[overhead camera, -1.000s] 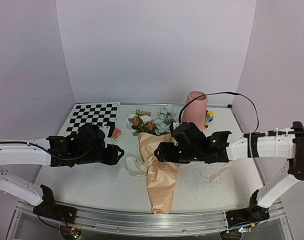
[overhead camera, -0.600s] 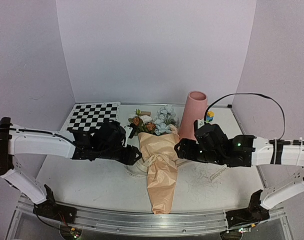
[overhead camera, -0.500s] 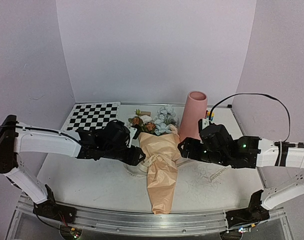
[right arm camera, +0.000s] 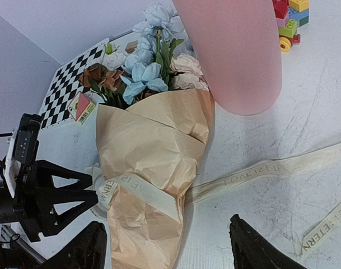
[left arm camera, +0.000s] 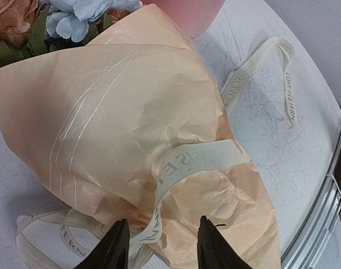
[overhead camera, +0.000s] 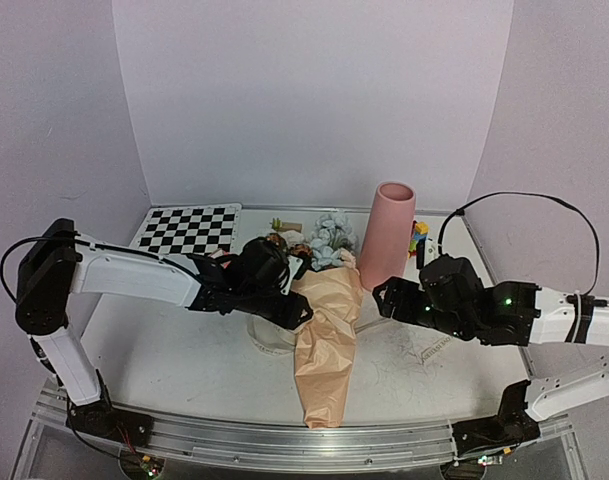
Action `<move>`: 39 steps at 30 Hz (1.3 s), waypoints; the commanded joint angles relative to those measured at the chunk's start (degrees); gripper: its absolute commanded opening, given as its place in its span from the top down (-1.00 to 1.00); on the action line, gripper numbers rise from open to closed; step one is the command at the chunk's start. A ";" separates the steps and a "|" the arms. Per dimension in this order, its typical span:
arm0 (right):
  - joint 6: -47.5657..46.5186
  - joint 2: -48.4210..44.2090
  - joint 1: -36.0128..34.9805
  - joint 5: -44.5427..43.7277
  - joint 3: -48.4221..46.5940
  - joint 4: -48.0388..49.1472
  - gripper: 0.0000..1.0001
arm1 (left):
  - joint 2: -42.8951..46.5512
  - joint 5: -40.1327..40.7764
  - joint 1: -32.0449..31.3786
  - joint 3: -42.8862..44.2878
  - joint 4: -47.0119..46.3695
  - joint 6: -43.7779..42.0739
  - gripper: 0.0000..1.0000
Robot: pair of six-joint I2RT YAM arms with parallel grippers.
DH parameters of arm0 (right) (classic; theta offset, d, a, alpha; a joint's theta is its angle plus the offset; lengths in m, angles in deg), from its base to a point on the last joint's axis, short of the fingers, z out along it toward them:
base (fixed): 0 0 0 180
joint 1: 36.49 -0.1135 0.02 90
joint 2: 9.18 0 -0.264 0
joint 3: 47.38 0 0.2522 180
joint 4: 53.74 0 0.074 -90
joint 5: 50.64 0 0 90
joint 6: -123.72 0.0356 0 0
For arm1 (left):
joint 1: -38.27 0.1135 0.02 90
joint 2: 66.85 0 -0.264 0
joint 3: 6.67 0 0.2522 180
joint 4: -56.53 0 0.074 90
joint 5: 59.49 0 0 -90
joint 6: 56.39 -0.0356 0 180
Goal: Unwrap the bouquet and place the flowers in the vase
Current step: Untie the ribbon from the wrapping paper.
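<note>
The bouquet (overhead camera: 324,340) is laid flat just left of the vase (overhead camera: 389,235) (ribbon (left arm camera: 192,159) wrapped round its paper (overhead camera: 319,370)). The left gripper (left arm camera: 163,219) is held at the bouquet's side away from the vase, fingers (left arm camera: 117,246) apart astride a ribbon strand; the right gripper (right arm camera: 166,221) is spread wide before the vase, nothing clasped.

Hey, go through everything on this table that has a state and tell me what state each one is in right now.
Bouquet: lying on the table, still wrapped.
Ribbon: one band across the paper, ends loose on the table.
Vase: upright.
Flowers: in the paper, none in the vase.
Left arm: jaws open, straddling the ribbon.
Right arm: jaws open, holding nothing.
</note>
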 commanded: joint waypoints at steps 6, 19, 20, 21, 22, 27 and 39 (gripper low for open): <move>-0.98 -0.68 -0.14 -2.00 0.71 -0.70 -0.53 | -4.29 -0.06 -0.21 5.43 0.00 -1.48 0.44; -1.13 1.17 -0.16 -0.76 -0.20 -0.70 -0.53 | -6.16 3.26 -0.23 7.23 3.03 -1.08 0.78; -1.10 1.21 -0.16 -0.78 -0.28 -0.70 -0.52 | -5.82 3.50 -0.25 7.18 3.21 -1.02 0.93; -1.13 1.24 -0.19 -0.85 -0.38 -0.70 -0.53 | -5.19 4.48 -0.30 6.95 3.27 -0.66 1.00; -1.08 1.35 -0.14 -0.86 -0.42 -0.70 -0.53 | -3.88 5.85 -0.32 6.31 3.28 -0.30 1.00; -0.48 2.27 -0.13 -1.13 -0.82 -0.70 -0.53 | 5.41 15.39 -0.24 1.78 3.37 2.00 1.00; 0.20 7.22 -0.12 0.09 -2.65 -0.70 -0.53 | 21.94 43.42 8.51 -7.95 22.58 15.59 1.00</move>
